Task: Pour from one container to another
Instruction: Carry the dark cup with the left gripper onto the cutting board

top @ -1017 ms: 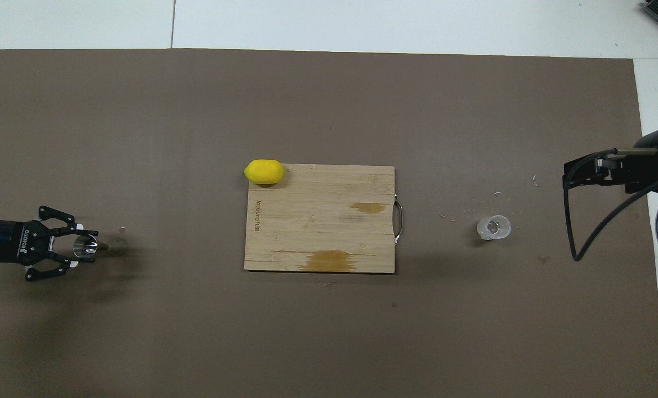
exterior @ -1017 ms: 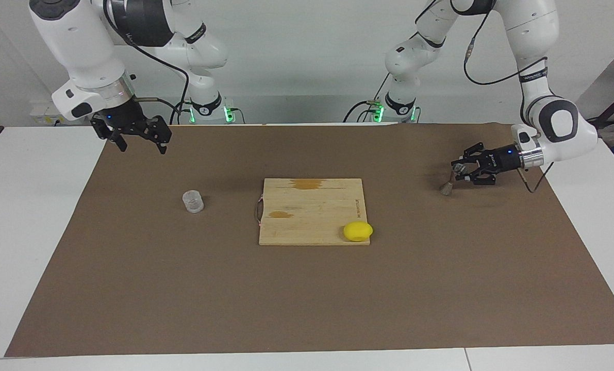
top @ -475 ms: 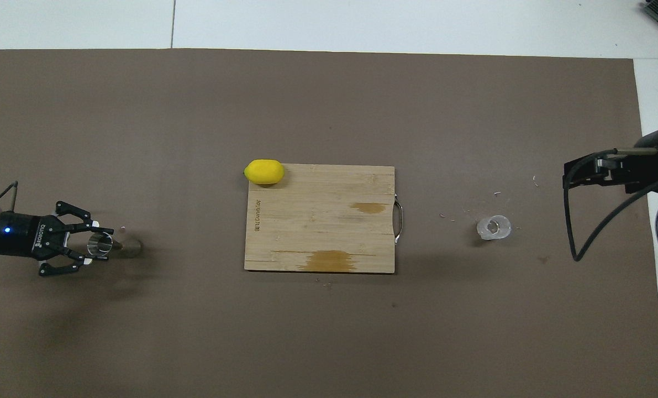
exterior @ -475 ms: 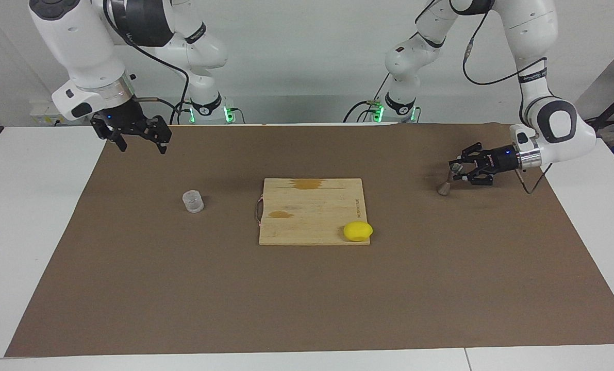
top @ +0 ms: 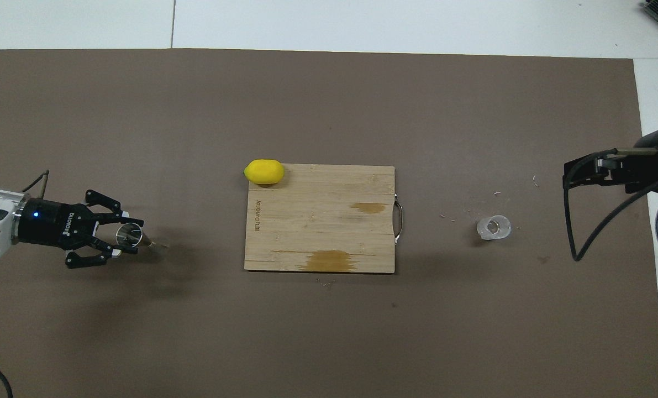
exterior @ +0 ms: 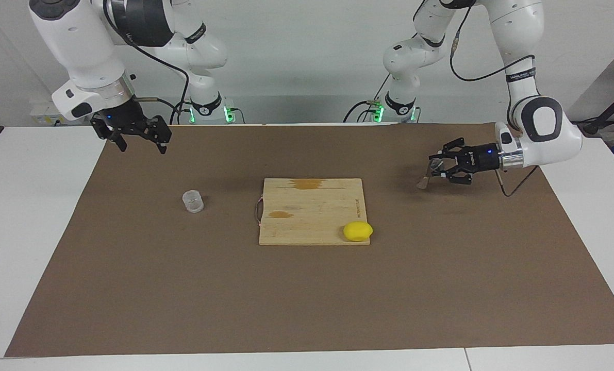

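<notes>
Carrying step: left claw (exterior: 433,168) pinching the metal jigger (exterior: 426,176) aloft; next it must cross the cutting board (exterior: 312,211) toward the clear ribbed cup (exterior: 193,201) at three o'clock; right claw (exterior: 140,136) waits spread.

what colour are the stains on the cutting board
Darker orange-brown, on the pale wooden cutting board; clearest in the overhead view.

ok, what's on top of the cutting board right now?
Only the lemon, sitting at a corner of the cutting board and hanging over its edge. The rest of the top shows two darker stains and a printed mark. Nothing covers the top; what lies beneath the board cannot be seen.
</notes>
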You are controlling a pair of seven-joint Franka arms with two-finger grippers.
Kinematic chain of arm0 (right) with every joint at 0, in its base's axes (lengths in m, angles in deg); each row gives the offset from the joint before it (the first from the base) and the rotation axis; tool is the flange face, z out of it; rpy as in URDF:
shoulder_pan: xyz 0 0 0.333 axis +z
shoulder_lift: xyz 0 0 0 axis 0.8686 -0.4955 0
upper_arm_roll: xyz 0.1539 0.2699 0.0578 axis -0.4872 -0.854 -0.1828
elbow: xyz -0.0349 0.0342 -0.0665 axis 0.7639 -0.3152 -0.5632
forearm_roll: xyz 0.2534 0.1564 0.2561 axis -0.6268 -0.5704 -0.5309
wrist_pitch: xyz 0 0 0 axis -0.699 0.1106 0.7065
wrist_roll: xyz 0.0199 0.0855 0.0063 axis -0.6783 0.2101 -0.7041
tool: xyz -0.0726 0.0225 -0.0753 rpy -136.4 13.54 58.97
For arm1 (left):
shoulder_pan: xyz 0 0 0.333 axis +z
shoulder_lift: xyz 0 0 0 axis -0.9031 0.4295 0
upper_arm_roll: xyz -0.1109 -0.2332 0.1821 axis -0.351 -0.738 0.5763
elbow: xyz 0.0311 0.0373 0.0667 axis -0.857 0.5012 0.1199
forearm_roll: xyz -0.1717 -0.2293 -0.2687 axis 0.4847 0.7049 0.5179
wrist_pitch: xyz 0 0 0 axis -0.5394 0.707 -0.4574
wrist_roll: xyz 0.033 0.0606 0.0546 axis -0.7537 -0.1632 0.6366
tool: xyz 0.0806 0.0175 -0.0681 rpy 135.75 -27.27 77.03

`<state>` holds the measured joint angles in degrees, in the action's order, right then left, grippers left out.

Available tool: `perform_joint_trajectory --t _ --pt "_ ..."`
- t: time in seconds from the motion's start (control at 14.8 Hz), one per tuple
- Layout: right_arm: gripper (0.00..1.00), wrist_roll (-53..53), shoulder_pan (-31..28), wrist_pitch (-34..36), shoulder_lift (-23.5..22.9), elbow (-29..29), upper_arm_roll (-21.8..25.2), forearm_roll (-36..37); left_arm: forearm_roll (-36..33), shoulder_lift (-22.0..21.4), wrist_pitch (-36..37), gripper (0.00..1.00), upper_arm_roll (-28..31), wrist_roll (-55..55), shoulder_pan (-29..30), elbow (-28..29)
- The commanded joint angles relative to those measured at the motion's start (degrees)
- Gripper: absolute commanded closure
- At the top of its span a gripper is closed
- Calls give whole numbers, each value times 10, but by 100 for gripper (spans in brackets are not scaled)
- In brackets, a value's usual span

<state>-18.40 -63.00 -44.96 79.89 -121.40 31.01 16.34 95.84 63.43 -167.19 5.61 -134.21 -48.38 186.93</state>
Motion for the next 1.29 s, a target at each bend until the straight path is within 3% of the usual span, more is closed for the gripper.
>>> perform_joint_trajectory --t 0.0,0.2,0.41,0.75,1.02,1.22 --pt "0 13 -5 -2 7 -7 -5 5 70 -47 -47 64 8 37 -68 61" --pt "0 13 -5 -2 7 -7 -5 5 169 -63 -126 65 8 86 -163 98" --pt "0 13 -5 -2 7 -7 -5 5 263 -63 -206 65 7 138 -250 99" --pt "0 13 -5 -2 7 -8 -5 5 403 -45 -380 65 7 135 -388 93" --pt "0 13 -5 -2 7 -7 -5 5 555 -27 -509 66 7 5 -478 81" --pt "0 13 -5 -2 7 -7 -5 5 622 -8 -535 65 6 -107 -499 66"
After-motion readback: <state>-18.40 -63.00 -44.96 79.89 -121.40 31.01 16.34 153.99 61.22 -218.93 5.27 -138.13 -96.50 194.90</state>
